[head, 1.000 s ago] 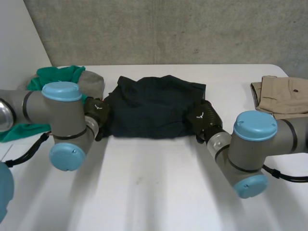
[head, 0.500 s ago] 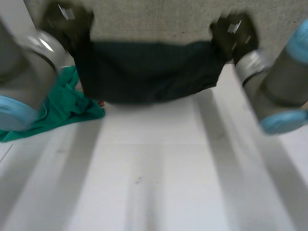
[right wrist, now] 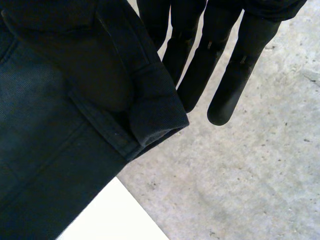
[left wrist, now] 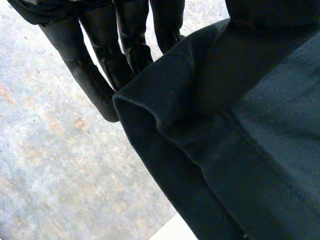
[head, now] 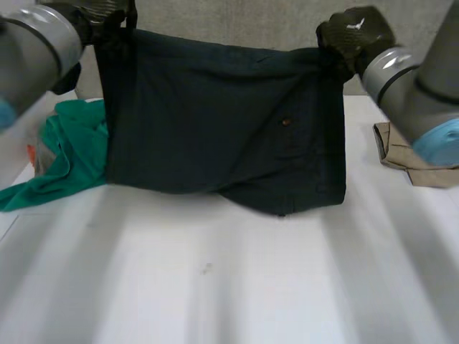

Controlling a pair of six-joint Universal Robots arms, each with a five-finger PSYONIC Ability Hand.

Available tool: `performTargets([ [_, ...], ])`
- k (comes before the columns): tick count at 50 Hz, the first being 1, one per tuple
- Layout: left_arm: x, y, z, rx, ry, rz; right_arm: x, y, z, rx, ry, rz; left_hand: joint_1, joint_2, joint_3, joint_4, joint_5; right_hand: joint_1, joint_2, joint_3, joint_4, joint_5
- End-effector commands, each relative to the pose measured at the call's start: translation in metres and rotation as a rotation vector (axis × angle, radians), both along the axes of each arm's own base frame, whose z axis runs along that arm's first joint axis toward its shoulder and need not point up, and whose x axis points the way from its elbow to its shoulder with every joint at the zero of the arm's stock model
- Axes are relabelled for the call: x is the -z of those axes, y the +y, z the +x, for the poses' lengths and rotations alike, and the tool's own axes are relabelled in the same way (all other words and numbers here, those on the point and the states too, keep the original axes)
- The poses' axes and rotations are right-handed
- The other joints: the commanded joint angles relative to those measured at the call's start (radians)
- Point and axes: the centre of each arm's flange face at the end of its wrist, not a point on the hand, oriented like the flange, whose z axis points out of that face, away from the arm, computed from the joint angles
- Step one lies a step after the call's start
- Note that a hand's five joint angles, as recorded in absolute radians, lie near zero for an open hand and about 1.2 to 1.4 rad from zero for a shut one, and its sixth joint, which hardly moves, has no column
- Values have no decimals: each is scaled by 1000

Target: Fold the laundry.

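Concrete wall [head: 237, 21] behind white table [head: 215, 287] | dark garment [head: 215, 122] hung spread in the air, lower edge near the table | left hand [head: 107, 13] and right hand [head: 351, 32] each pinched a top corner with straight fingers | risk: shallow pinch could let a corner slip; hanging edge could snag green cloth [head: 68, 158] beside it

Left hand [head: 107, 11] was clipped by the frame's upper-left edge. Dark garment [head: 222, 122] hid the far table [head: 215, 287] and part of the green cloth [head: 68, 154]. Tan garment [head: 394, 150] ran off the right edge. The spot mid-garment was too small to identify.
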Motion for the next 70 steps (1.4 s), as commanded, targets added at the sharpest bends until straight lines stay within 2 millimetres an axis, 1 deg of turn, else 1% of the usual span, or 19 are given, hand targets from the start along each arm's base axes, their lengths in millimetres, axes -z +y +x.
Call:
performTargets([
  [1,-39,-31,-12,9,145,-317,-15,-38,20,67,-157,-307,257,201,211,202,217,276,228,215,201,224],
  [2,-64,-27,-10,13,214,-417,-39,-42,19,106,-245,-441,257,201,211,202,217,276,228,215,201,224],
  [6,-108,-12,-2,24,381,-572,-84,-37,13,142,-416,-644,257,201,211,202,217,276,228,215,201,224],
  [11,-107,-7,2,41,424,-552,-85,-26,17,97,-421,-625,257,201,211,202,217,276,228,215,201,224],
  [18,-37,-19,-2,62,310,-329,-20,-22,13,106,-275,-370,257,201,211,202,217,276,228,215,201,224],
  [21,10,-18,-5,76,253,-188,26,-18,6,121,-194,-219,257,201,211,202,217,276,228,215,201,224],
  [22,38,-16,-8,88,218,-112,51,-14,2,125,-154,-147,257,201,211,202,217,276,228,215,201,224],
  [24,63,-12,-10,101,178,-43,74,-9,0,122,-118,-85,257,201,211,202,217,276,228,215,201,224],
  [26,104,-1,-14,122,101,62,111,-1,-1,115,-60,1,257,201,211,202,217,276,228,215,201,224],
  [30,154,24,-17,153,-53,174,161,13,-8,113,72,107,257,201,211,202,217,276,228,215,201,224],
  [34,181,50,-12,160,-216,243,185,27,-19,113,192,184,257,201,211,202,217,276,228,215,201,224],
  [38,187,79,-4,165,-344,326,186,45,-29,91,278,253,257,201,211,202,217,276,228,215,201,224],
  [44,185,129,10,221,-496,522,161,75,-47,43,381,361,257,201,211,202,217,276,228,215,201,224],
  [49,183,182,21,346,-628,727,151,117,-67,-82,576,520,257,201,211,202,217,276,228,215,201,224],
  [53,182,207,25,454,-704,797,151,149,-79,-209,745,624,257,201,211,202,217,276,228,215,201,224],
  [57,176,216,25,496,-730,795,150,162,-83,-286,826,604,257,201,211,202,217,276,228,215,201,224],
  [63,166,199,22,432,-742,712,143,150,-79,-272,784,550,257,201,211,202,217,276,228,215,201,224],
  [68,155,137,9,245,-685,519,138,106,-65,-144,598,474,257,201,211,202,217,276,228,215,201,224],
  [70,152,124,5,216,-669,479,137,94,-62,-111,557,452,257,201,211,202,217,276,228,215,201,224],
])
